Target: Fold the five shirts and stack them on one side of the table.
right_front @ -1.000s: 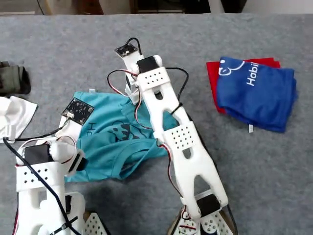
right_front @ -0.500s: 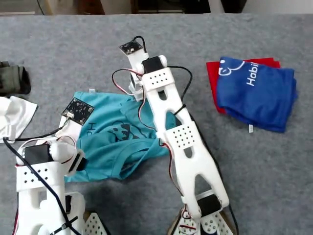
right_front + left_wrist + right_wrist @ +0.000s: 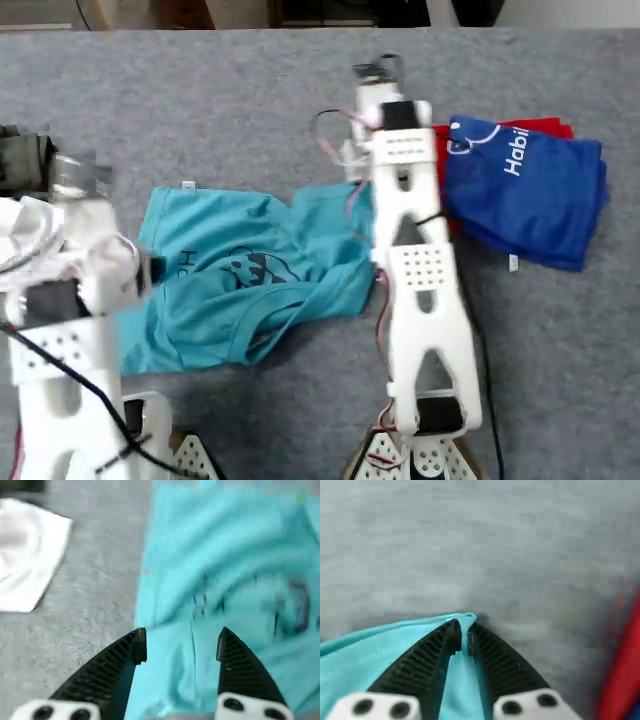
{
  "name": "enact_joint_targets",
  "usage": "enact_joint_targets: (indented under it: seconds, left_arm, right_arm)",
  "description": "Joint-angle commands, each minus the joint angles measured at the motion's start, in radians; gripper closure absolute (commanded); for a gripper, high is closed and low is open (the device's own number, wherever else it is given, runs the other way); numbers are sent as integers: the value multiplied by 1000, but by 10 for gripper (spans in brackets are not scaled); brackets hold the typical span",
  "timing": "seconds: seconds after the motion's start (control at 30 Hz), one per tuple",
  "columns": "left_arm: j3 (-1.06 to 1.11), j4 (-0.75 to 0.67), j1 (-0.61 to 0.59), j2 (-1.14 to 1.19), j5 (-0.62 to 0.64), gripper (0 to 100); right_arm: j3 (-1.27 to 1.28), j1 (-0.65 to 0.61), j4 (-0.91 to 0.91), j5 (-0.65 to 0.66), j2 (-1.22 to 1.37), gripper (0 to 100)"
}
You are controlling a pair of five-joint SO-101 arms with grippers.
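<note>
A grey, felt-like table (image 3: pixel 200 90) spans nearly the whole high view. Along the top edge of the frame a strip of dim room is shown, with a brown wooden piece (image 3: pixel 190 12) at the upper left and dark shapes beside it.

The teal shirt (image 3: pixel 240 285) is laid out unfolded and rumpled on the grey surface at the centre left of the frame. One of its edges, at the upper centre, is pinched between the pressed-together fingers of the right gripper (image 3: pixel 462 630), and a corner of teal fabric is seen at their tips. The left gripper (image 3: pixel 181 642) is held over the shirt's left side with its fingers spread apart and nothing between them.

A blue shirt (image 3: pixel 520 195) is found folded at the upper right, stacked on a red shirt (image 3: pixel 550 127) whose edge is seen just beside the right arm. A white shirt (image 3: pixel 27 555) is crumpled at the left edge of the frame, and a dark green garment (image 3: pixel 22 160) is placed just above it.
</note>
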Motion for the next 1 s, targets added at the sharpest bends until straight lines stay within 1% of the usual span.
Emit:
enact_joint_targets:
  seconds: [0.0,0.13,0.23,0.3,0.43,0.53,0.63,0.8,0.9,0.97]
  left_arm:
    - [-235,-26,-80,185,216,760]
    - [-473,-23,-101,515,368,760]
    - [-655,-15,-54,769,442,760]
    - [-789,32,-18,923,476,760]
    - [-1079,173,41,1193,574,760]
    - [-1295,259,68,1366,644,760]
    - [-1490,321,68,1531,729,760]
    - [-1795,436,61,1759,810,764]
    - [-1935,462,63,1883,864,764]
    - [-2008,462,64,1957,876,764]
  right_arm:
    - [-41,56,-15,-58,31,997]
    - [-102,38,-37,-71,79,997]
    - [-93,42,-31,-72,81,997]
    - [-93,42,-29,-72,81,997]
    - [-93,39,-12,-71,81,996]
    - [-93,39,-8,-69,82,996]
    - [-93,39,3,-66,82,996]
    - [-94,38,8,-64,82,996]
    - [-94,38,8,-64,82,996]
    - [-94,38,8,-64,82,996]
